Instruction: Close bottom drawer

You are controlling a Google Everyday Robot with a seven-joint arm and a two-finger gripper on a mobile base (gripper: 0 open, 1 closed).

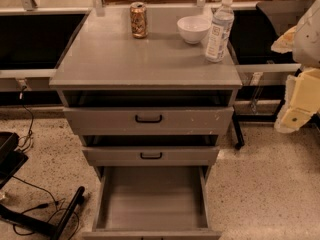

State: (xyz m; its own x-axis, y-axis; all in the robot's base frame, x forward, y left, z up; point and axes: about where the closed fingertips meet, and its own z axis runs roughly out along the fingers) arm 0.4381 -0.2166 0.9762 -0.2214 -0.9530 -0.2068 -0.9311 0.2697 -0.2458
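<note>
Grey, low, flat-fronted bottom drawer [152,199] is pulled far out of the grey three-drawer desk [115,59]. It sits well below the tool and off to its picture-left, well apart from it. Inside is a plain grey box with a bare floor and thin side walls. The front panel is cut by the lower frame edge, so only its top lip shows and the handle can't be made out.

Cream and white plastic tool [296,109] hangs at the right frame edge, beside the desk's right side at about top-drawer height, touching nothing visible. Tool state: open.

The similar grey middle drawer [150,155], with a small black bar handle, is directly above the bottom one, lower than the tool and to its picture-left. It stands slightly out, with a dark gap over it. The taller grey top drawer [148,119], white-scuffed with a black handle, is level with the tool.

On the desk top, higher than the tool and to its picture-left:
- a clear plastic bottle [219,30], nearest the tool
- a white round bowl [193,29], beside the bottle
- a brown-gold metal can [138,20], farthest from the tool

Speckled beige floor [265,184] lies under the tool. Black cables [45,209] lie on the far side of the desk from it.
</note>
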